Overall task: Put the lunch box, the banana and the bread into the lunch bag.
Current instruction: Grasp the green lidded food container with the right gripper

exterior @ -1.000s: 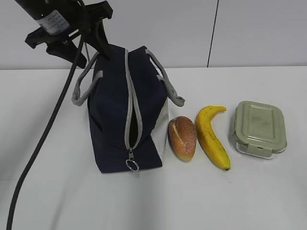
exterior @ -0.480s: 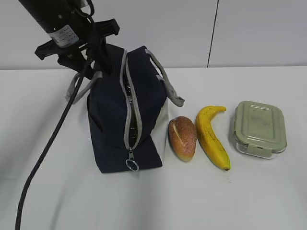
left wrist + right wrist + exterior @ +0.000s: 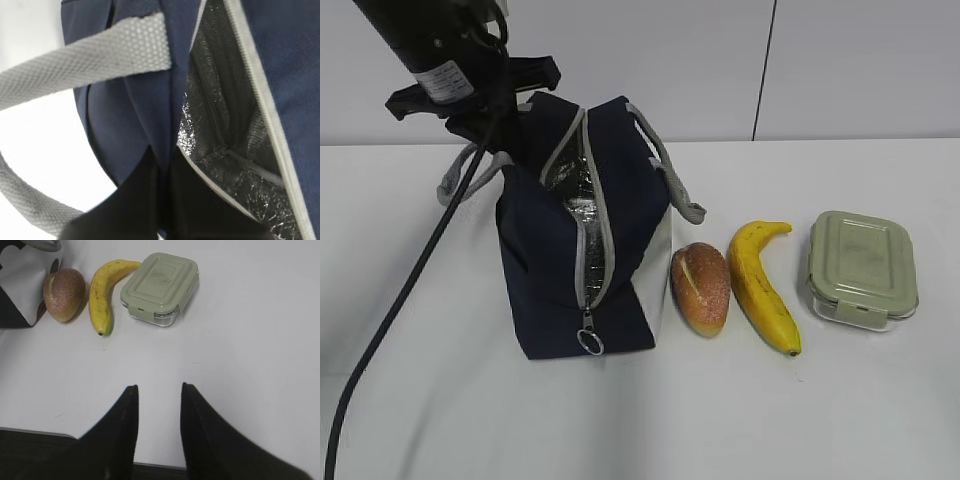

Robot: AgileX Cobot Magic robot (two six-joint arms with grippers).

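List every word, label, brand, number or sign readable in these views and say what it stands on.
No text can be read in any view.
White sticker on the left arm above the lunch bag: some print on it, too small and blurred to read.
Lunch box, banana, bread and the bag itself: no label, brand or number visible.

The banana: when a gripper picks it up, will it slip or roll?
The banana looks smooth-skinned, so it may slip in narrow fingers. Its curve lies flat on the table, so rolling seems unlikely. It is probably soft; a hard squeeze might bruise it.
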